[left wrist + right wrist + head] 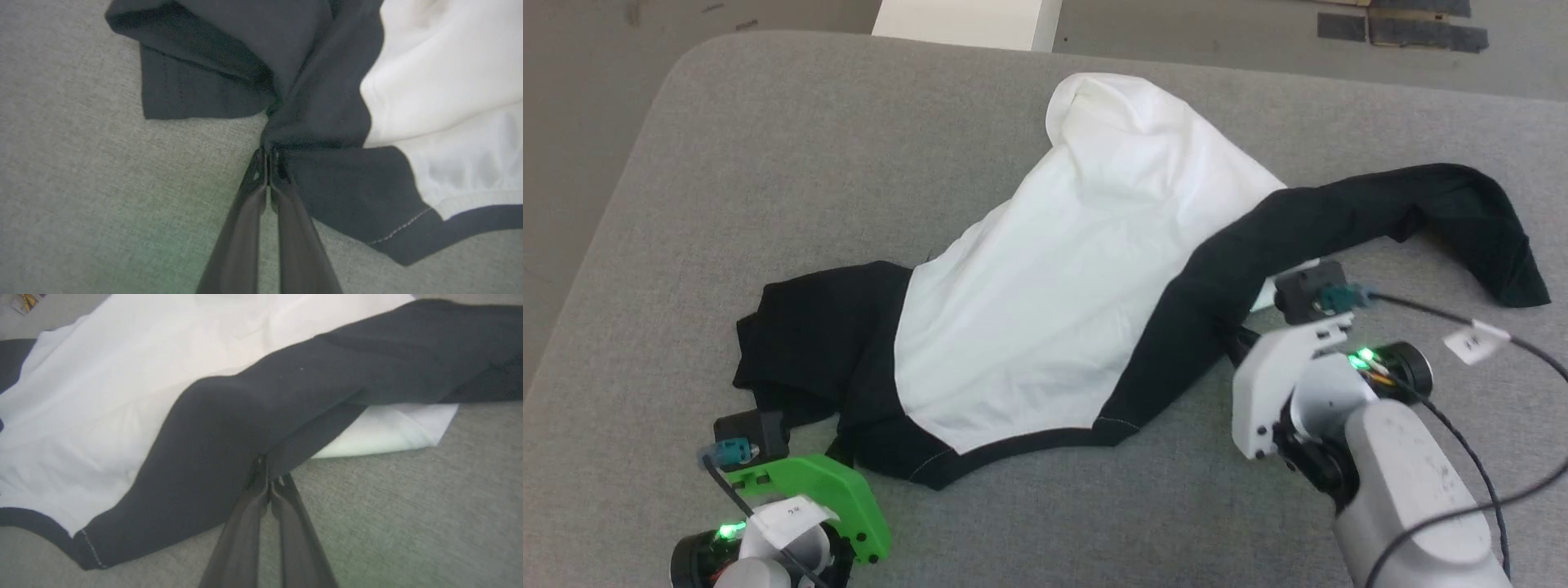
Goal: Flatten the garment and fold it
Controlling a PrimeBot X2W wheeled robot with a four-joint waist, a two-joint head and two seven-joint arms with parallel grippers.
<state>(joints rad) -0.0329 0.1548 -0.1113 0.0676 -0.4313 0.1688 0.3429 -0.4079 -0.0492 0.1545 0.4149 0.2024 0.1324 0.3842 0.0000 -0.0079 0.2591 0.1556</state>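
**Head view.** The garment is lying crumpled across the middle of the table. Black fabric is bunching toward the front left corner and trailing toward the right edge. You are working with the left gripper and the right gripper both reaching into black cloth at the near side.
Risk: if you are pulling the two arms apart unevenly, the far white part is likely dragging in a heap rather than spreading.

**Left wrist view.** The left gripper is closed, pinching a gathered knot of black fabric on the garment.
Risk: you are probably holding several layers at once, so lifting here may be carrying folds along instead of opening them.

**Right wrist view.** The right gripper is closed on the edge of a black fold of the garment, with a white layer lying just beneath.
Risk: the bite is looking shallow, so soft cotton may be slipping out under tension. The underlayer may also be staying tucked.
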